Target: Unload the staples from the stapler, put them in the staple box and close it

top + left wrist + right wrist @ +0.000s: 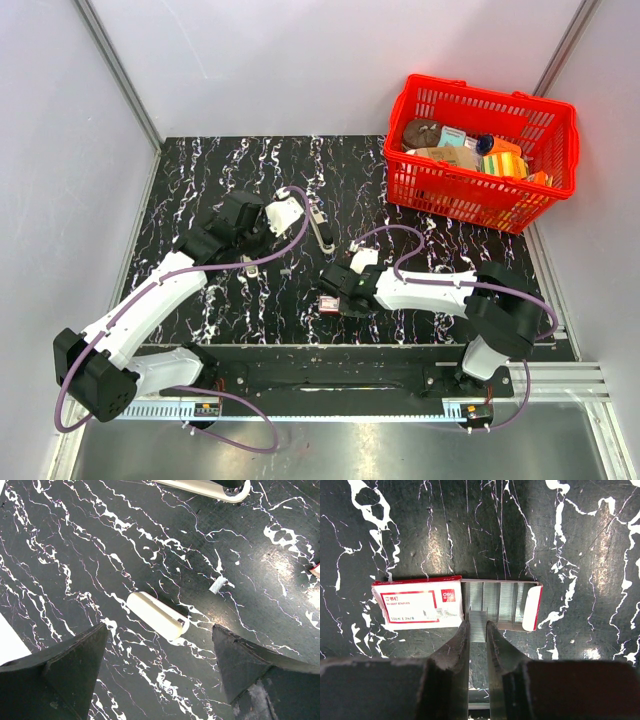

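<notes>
Right wrist view: "deli" is printed on the one red-and-white box (417, 605); one staple strip (478, 620) is pinched by the right gripper (477, 630). Left gripper (159, 630) is spread wide, empty.

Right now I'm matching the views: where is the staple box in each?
Top: box mid-table, at the right tool.
Left wrist: probably the red sliver at the right edge.
Right wrist: centre, before the tool pinching staples.
Shared: marbled table.
</notes>
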You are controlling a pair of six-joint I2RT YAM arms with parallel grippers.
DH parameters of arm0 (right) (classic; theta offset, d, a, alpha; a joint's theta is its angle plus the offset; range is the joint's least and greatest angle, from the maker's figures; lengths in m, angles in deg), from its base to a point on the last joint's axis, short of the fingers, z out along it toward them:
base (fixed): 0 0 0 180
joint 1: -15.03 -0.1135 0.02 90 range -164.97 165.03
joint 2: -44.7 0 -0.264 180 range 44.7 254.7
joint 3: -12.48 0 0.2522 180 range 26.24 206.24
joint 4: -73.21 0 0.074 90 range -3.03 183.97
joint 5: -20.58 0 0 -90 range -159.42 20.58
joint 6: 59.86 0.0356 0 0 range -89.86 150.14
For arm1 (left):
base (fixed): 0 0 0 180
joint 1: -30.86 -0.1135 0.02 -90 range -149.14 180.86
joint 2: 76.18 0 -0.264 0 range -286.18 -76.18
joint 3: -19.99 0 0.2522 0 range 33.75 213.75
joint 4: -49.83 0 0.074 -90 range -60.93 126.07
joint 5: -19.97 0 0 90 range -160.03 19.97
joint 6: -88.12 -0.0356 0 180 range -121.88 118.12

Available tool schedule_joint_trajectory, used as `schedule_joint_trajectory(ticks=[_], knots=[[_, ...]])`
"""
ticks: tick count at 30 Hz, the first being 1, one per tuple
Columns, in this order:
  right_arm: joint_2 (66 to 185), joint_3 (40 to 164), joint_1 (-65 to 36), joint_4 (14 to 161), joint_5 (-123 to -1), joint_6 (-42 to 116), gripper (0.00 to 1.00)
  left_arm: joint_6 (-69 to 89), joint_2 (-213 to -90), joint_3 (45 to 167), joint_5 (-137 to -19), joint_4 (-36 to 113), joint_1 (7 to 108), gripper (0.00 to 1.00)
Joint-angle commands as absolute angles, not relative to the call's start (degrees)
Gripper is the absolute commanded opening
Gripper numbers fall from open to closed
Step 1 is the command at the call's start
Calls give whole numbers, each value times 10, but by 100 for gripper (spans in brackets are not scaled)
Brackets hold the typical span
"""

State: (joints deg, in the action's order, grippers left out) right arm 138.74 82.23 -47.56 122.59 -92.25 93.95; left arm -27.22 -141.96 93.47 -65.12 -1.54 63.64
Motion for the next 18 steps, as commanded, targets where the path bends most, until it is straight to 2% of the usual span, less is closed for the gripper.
schedule_joint_trajectory(ticks=[1, 9, 18], knots=[[1376, 828, -481, 1221, -929, 941, 15, -259, -1411, 938, -655, 8, 635, 90], [1377, 827, -480, 1221, -929, 942, 17, -259, -1409, 933, -655, 8, 633, 91], [1384, 833, -479, 1220, -924, 939, 26, -257, -1409, 938, -655, 7, 633, 92]])
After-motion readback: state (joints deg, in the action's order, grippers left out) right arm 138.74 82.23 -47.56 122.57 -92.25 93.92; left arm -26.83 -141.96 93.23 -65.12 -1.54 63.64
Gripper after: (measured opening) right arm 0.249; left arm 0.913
